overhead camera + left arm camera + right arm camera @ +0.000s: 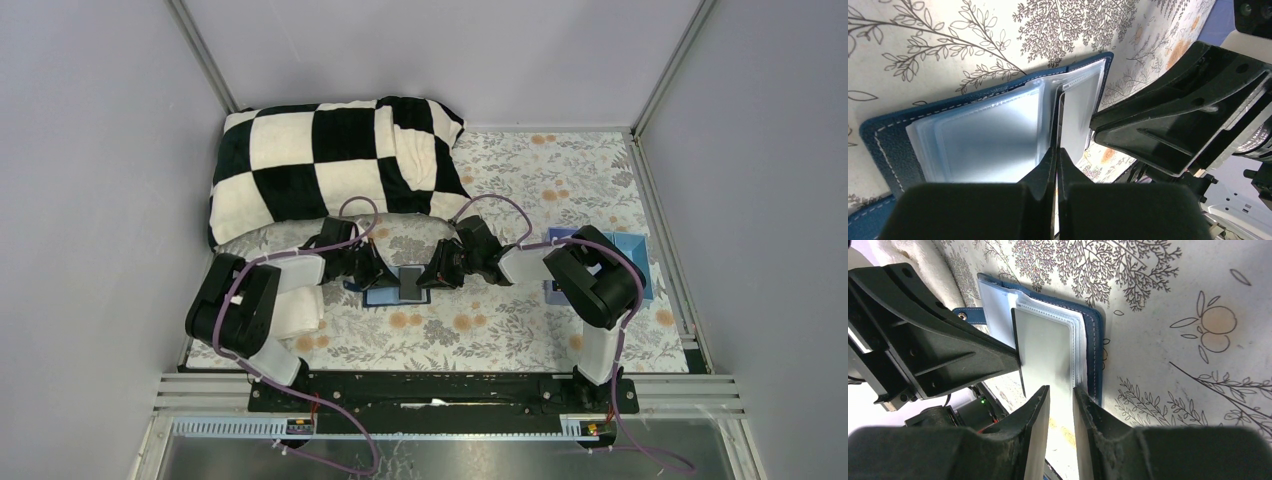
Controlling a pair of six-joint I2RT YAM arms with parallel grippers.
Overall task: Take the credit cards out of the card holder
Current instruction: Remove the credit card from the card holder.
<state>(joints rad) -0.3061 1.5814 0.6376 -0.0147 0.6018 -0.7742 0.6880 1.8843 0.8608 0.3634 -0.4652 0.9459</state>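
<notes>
The card holder (385,297) lies open on the floral counter (560,190) at mid-scene, navy cover down and its fan of clear sleeves (988,135) facing up. The left pincer (1057,165) comes in from the holder's 9 o'clock and is clenched on the edge of one upright leaf (1045,350). Whether that leaf is a bare card or a card inside its sleeve cannot be told. The right pincer (1060,405) comes in from 3 o'clock with its fingers apart and pale sleeve material between them. Whether they actually press on it cannot be told either.

The holder looks light and floppy at the spine, so it would likely lift or slide if a card is pulled without the cover being pinned. The sleeves appear thin, glossy and slippery, and they bend easily, so a pinch on a sleeve alone would probably drag the whole leaf. The cards should be stiff and flat. The best hold is on a card's exposed short edge, with the pull running straight along the slot. The closure tab (968,316), at the holder's 10 o'clock in the right wrist view, and the stitched cover rim offer firmer places to restrain it.
</notes>
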